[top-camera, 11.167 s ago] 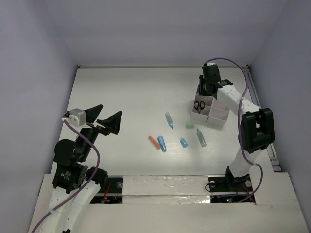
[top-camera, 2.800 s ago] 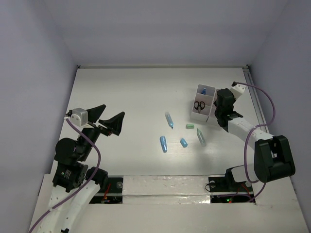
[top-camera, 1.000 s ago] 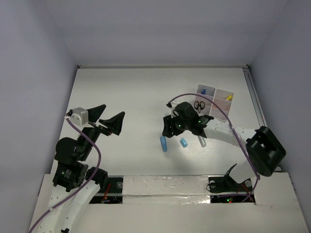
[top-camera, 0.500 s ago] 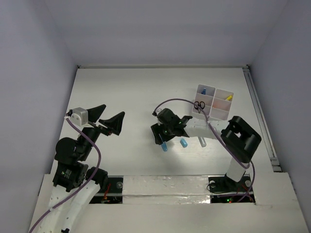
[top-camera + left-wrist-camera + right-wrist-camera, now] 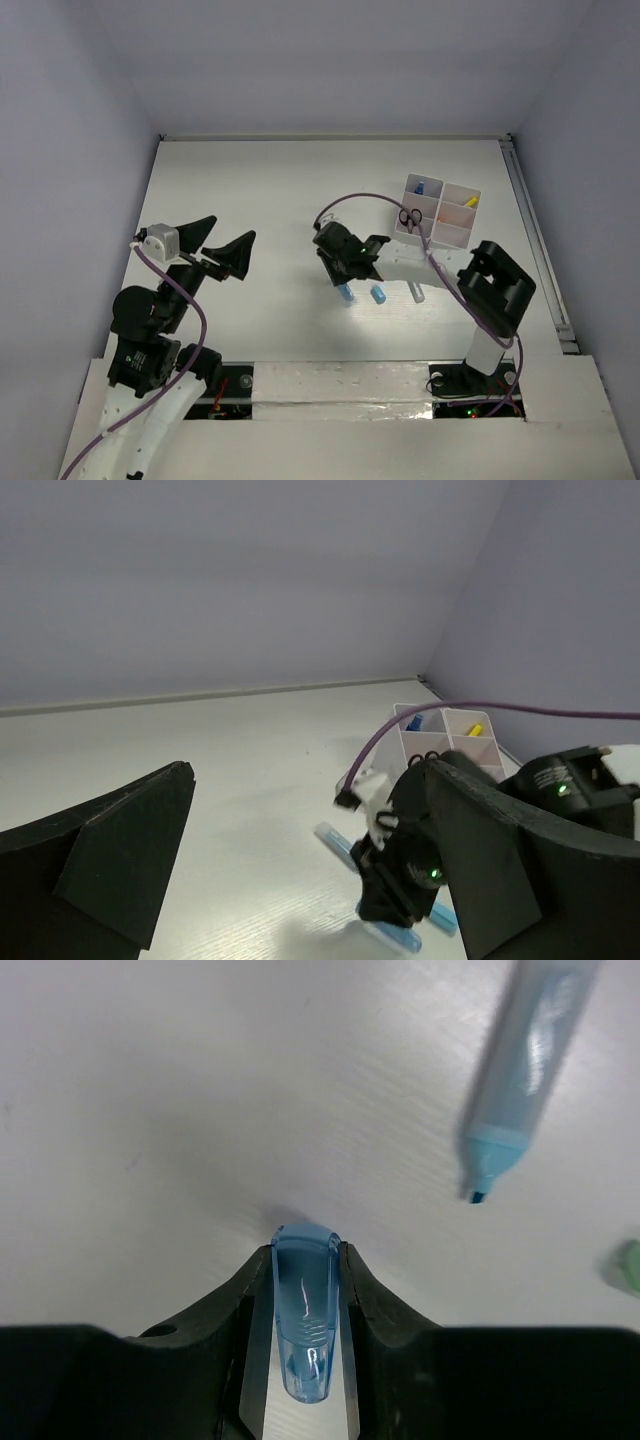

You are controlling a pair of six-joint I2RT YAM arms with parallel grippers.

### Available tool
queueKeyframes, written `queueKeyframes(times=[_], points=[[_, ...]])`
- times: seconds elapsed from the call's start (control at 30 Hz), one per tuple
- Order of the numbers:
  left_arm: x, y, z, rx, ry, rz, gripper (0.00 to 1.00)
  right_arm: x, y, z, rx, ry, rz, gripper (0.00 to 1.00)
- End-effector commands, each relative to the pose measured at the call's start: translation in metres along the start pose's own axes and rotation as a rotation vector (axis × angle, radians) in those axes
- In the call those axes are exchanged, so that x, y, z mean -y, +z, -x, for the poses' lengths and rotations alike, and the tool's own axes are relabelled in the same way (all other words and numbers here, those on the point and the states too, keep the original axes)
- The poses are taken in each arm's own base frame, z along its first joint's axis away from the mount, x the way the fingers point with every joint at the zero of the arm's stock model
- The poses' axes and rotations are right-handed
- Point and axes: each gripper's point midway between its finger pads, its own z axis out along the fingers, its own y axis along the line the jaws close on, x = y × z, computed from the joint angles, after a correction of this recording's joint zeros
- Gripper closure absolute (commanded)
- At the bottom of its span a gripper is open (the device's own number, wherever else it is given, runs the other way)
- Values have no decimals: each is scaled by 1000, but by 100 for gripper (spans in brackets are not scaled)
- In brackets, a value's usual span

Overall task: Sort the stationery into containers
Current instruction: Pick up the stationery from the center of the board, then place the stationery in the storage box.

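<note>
My right gripper [image 5: 344,282] is shut on a translucent blue marker [image 5: 303,1310], which lies slanted between the fingers with one end toward the table's front; it also shows in the top view [image 5: 346,295]. A light blue pen [image 5: 530,1050] lies just beyond it. A small blue-capped piece [image 5: 379,294] and a teal marker [image 5: 414,291] lie to the right. The mint eraser [image 5: 630,1265] shows at the right wrist view's edge. The white containers [image 5: 447,236] stand at the back right and hold the scissors [image 5: 410,216]. My left gripper [image 5: 215,246] is open and empty at the left.
The containers also hold a blue item [image 5: 421,187] and a yellow-tipped one [image 5: 471,202]. The right arm's purple cable [image 5: 365,199] arches over the table between the gripper and the containers. The table's metal rail [image 5: 530,225] runs along the right.
My right arm has swung from the containers to the table's middle and closed on the blue marker. The orange marker has left the table. The left arm has not moved.
</note>
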Motion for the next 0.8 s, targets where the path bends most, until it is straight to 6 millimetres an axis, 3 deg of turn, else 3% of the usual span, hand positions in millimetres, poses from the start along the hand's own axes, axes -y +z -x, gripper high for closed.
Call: queueKeyframes(times=[0.0, 0.07, 0.1, 0.13, 0.17, 0.2, 0.23, 0.27, 0.3, 0.33, 0.43, 0.47, 0.57, 0.6, 0.77], points=[[8, -2, 23, 73, 5, -28, 1, 38, -49, 83, 276, 117, -75, 90], [10, -2, 22, 71, 2, -36, 1, 66, -82, 120, 439, 218, -78, 91], [10, -2, 22, 71, 1, -38, 1, 103, -85, 121, 468, 287, -122, 91], [10, -3, 23, 74, 2, -37, 1, 122, -110, 133, 558, 351, -127, 91], [10, -3, 22, 73, 2, -37, 1, 142, -121, 136, 609, 394, -157, 91], [10, -3, 22, 72, 1, -38, 1, 181, -136, 145, 707, 474, -236, 90], [10, -3, 23, 73, 3, -39, 1, 198, -135, 132, 715, 514, -275, 90], [11, -3, 23, 75, 1, -39, 1, 215, -153, 135, 788, 560, -300, 89], [11, -3, 23, 75, 3, -41, 1, 246, -166, 135, 857, 624, -373, 89], [11, -3, 24, 77, 3, -42, 1, 261, -162, 121, 855, 650, -413, 89], [11, -4, 24, 77, 5, -43, 1, 299, -174, 109, 923, 744, -495, 89], [12, -4, 24, 78, 7, -46, 1, 320, -174, 97, 944, 777, -540, 89], [13, -4, 23, 75, 10, -55, 1, 341, -170, 75, 967, 831, -587, 89], [14, -4, 24, 76, 10, -55, 1, 342, -173, 80, 1006, 831, -577, 89], [14, -3, 23, 73, 10, -61, 1, 365, -168, 59, 999, 859, -716, 89]])
